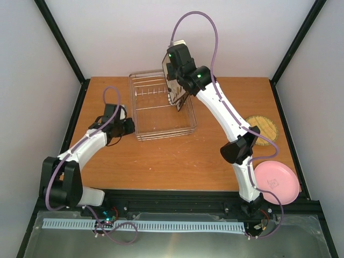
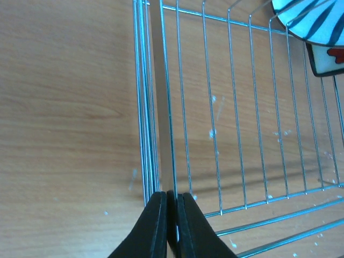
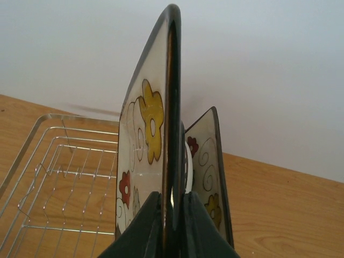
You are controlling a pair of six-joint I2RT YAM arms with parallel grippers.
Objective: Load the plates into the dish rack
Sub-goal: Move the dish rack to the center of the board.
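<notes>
left end effector [image 2: 171, 196] pressed together on the left wall wire of the dish rack [image 1: 161, 115] — probably to steady it | right end effector [image 3: 173, 196] pinching the floral plate [image 3: 148, 123] by its rim, upright over the rack's right side — edge-on to suit the prongs [image 1: 150, 91] | tan plate [image 1: 266, 129] and pink plate [image 1: 277, 183] lie flat on the tabletop [image 1: 215, 156], far right, not yet loaded

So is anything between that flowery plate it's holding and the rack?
Nothing visible: the floral plate in the right gripper is upright at the dish rack's right end. A second floral plate stands close beside it, crowding that side.
</notes>
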